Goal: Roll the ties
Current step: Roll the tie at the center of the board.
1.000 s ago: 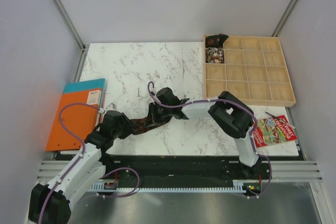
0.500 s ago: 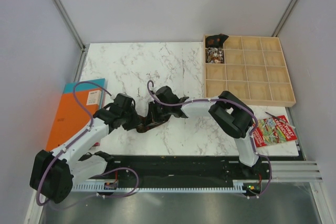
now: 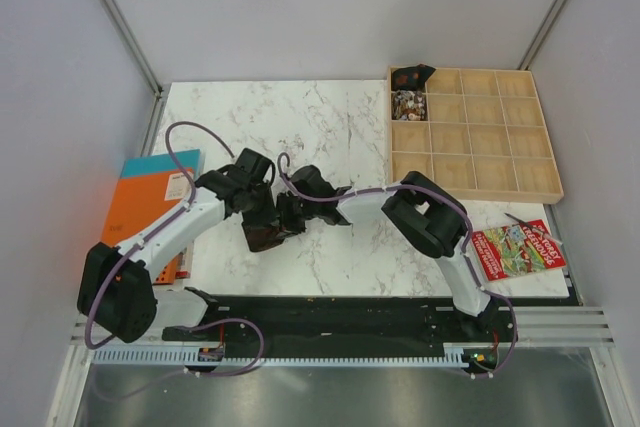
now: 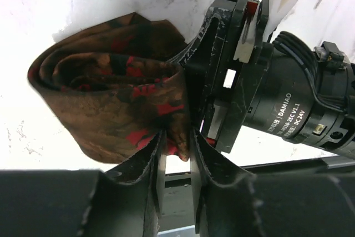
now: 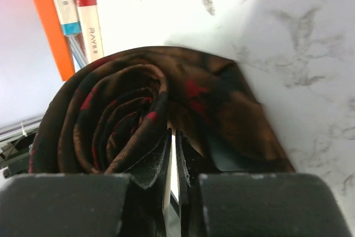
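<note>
left fingers point(image 4: 145, 165) pinching rolled tie point(image 4: 111, 101), right fingers point(image 5: 151, 166) nearly closed on it

Wooden grid tray point(image 3: 478, 139) back right; orange folder point(image 3: 125, 219) left; picture booklet point(image 3: 520, 249) right.

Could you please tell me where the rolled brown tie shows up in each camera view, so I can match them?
Top external: brown tie, left of and slightly below centre.
Left wrist: brown tie, centre-left, a loose roll.
Right wrist: brown tie, centre, its coil seen end-on.
Shared landmark: white marble tabletop, under it in all three.
</note>
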Tool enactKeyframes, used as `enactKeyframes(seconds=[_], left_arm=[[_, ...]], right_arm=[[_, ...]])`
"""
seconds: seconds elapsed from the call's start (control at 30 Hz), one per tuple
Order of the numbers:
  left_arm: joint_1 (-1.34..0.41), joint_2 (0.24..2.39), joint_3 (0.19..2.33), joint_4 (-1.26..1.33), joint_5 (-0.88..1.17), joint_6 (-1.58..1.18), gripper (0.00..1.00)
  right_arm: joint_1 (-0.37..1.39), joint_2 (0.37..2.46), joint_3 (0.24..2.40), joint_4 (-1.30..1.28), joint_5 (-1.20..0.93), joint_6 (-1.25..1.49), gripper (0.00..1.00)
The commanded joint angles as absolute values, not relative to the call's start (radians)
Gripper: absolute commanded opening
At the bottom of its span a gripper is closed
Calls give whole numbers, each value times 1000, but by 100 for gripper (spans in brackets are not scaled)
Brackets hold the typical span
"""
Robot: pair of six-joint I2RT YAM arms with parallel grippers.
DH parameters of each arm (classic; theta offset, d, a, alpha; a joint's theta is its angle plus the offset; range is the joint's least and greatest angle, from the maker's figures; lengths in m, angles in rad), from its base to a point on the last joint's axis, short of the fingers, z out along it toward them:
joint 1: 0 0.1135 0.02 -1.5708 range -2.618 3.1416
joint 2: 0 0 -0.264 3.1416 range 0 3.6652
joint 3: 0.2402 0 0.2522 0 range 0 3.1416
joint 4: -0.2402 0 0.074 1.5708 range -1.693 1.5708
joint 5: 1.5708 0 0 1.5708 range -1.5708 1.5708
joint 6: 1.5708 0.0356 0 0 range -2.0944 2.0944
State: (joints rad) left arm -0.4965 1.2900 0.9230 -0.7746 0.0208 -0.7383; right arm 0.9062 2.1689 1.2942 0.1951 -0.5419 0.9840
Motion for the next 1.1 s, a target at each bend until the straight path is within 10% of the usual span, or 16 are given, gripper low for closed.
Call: enactKeyframes(seconds=[0.0,0.63,0.87,1.07], left_arm=[[-508,1377,968,-704,95,-695,18],[-474,1347,899,-713,43,-692,26],[-468,1321,905,-726,22,-684,56],[-460,1313,933,-747,11,-673,63]], right_arm=[[928,2169,1305,324,-606,1046,13],[868,2120,1293,183,-574,953,30],[854,2069,1315,58,-546,887,35],[828,2025,1322,-101,-476,810,35]])
